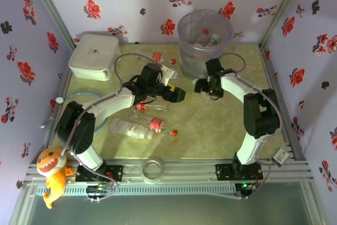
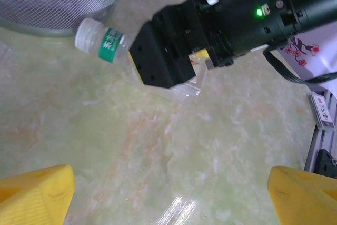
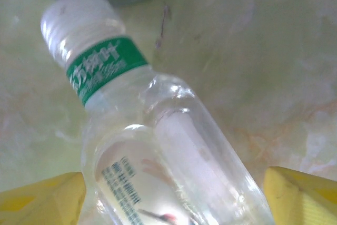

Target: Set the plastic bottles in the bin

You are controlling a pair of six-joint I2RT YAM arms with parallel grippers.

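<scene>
- Green table (image 1: 210, 130); finds two bottles (image 1: 210, 39) inside bin (image 1: 187, 56).
- Leaves several lying left of bin.
- Straddles green-label bottle (image 3: 158, 146) beside bin with right claw (image 3: 174, 198), wide, ungripped.
- Shows left claw (image 2: 171, 193) wide, empty.

The bottle (image 3: 174, 172) is clear glossy plastic, the bin (image 1: 189, 56) fine metal mesh, the tabletop (image 2: 158, 146) smooth and shiny.

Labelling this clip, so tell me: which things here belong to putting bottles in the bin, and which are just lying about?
Job: bin, green-labelled bottle by the bin, red-labelled bottles on the table.
Lying about: white box, tape roll, orange toy.
</scene>
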